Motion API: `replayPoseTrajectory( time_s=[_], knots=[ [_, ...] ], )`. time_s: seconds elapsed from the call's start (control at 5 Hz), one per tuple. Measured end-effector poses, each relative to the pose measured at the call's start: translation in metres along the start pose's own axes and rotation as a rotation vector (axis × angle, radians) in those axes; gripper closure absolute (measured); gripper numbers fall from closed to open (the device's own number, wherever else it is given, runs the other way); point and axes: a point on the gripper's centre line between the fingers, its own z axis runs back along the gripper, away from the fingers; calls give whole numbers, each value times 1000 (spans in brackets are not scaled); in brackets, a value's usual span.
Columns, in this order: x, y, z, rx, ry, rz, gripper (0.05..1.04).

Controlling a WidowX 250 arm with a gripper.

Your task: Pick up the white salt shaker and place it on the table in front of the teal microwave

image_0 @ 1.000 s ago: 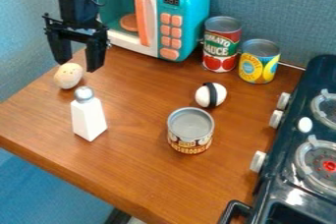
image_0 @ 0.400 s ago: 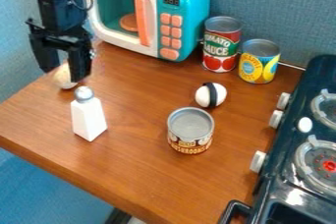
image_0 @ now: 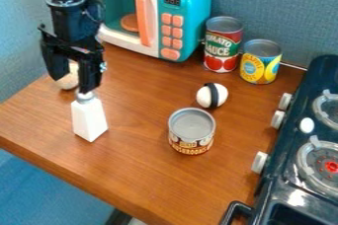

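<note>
salt shaker point(image_0: 89, 120), white and tapered, is standing near the left edge of the wooden surface point(image_0: 142, 174), and it's the thing closest to the action from where i'm watching. the end effector point(image_0: 71, 81) has just swung: a moment ago it slid off to the left over the pale, egg-shaped piece point(image_0: 66, 82), and now it has come back to the right and lower in view, so that one jaw covers the top of the shaker's metal cap point(image_0: 85, 97). i can't tell from here whether they touch or the jaw is only in front of it. the shaker itself hasn't budged through any of this, nor has the egg-shaped piece behind it.

for the work in hand, i'd say that means the arm is well placed about the shaker's top, but nothing is picked up: the end effector is open, its jaws apart with no grip on anything that i can see.

as for how the shaker points, it's upright, cap up and broad base flat on the surface. its long axis is vertical, though from this slanted angle it seems to run a touch from upper left down to lower right. the short can point(image_0: 191, 137) stands well apart, off to its right in view.
</note>
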Motion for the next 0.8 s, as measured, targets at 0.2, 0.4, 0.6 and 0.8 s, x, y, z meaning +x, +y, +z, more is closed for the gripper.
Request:
replayPoseTrajectory(
  time_s=[0.2,0.4,0.6,0.8],
  knots=[
    [4,-5,-7,26,12,-13,83],
    [6,-7,-23,15,53,-23,83],
    [10,-4,-38,15,109,-16,83],
    [13,-4,-47,8,139,0,133]
  ],
)
